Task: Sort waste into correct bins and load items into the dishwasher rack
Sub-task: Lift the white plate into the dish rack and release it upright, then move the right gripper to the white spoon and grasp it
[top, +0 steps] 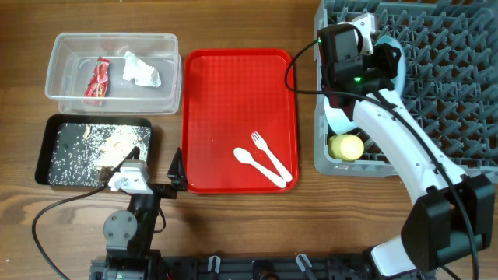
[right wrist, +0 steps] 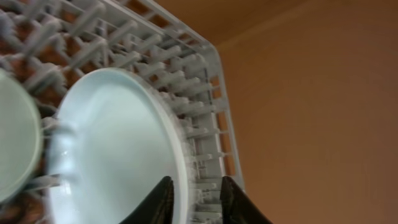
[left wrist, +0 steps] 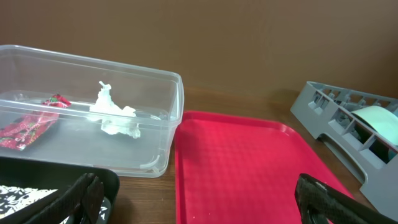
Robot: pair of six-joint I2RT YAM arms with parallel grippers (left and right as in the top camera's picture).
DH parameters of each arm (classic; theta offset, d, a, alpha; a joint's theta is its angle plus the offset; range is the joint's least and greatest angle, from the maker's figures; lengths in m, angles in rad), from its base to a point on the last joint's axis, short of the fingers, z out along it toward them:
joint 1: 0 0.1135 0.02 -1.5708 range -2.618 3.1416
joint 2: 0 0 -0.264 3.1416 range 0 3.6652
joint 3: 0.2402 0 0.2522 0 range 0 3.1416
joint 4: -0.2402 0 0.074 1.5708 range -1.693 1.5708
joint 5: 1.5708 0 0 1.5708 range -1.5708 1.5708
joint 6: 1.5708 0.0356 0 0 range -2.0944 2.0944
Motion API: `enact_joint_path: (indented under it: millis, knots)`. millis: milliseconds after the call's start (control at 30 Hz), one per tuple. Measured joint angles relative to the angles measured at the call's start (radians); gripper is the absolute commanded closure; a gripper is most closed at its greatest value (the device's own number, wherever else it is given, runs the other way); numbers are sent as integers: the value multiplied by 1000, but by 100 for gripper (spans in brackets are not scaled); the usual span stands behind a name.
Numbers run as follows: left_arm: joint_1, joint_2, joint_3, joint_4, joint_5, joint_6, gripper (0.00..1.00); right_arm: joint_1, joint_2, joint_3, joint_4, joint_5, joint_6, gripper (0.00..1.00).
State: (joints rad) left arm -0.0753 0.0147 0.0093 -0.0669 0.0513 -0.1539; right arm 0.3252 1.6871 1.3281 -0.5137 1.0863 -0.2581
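Note:
The light blue plate (right wrist: 118, 149) stands on edge among the pegs of the grey dishwasher rack (top: 436, 85). My right gripper (right wrist: 194, 202) is open, and its fingers straddle the plate's rim. It sits over the rack's left part (top: 380, 53). A pale green bowl (right wrist: 15, 143) stands beside the plate. The yellow cup (top: 346, 146) lies in the rack's near left corner. The white fork (top: 268, 155) and spoon (top: 257, 167) lie on the red tray (top: 226, 85). The red wrapper (top: 98, 79) and white napkin (top: 140, 70) lie in the clear tub (top: 113, 105). Crumbs (top: 93, 148) cover the black tray (top: 62, 124). My left gripper (top: 154, 166) is open and empty. The light blue bowl is hidden.
In the left wrist view, the clear tub (left wrist: 168, 118) is ahead on the left, the red tray (left wrist: 242, 168) ahead on the right and the rack's corner (left wrist: 329, 118) at far right. Bare wooden table (top: 233, 225) lies along the front.

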Motion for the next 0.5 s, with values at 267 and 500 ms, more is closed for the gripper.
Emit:
enact_joint_path:
  millis: [267,500]
  knots:
    - [0,0,0,0,0,0,0,97,-11,0,-25,-70,11,40]
    - [0,0,0,0,0,0,0,184,-143,0,-192,-354,130,35]
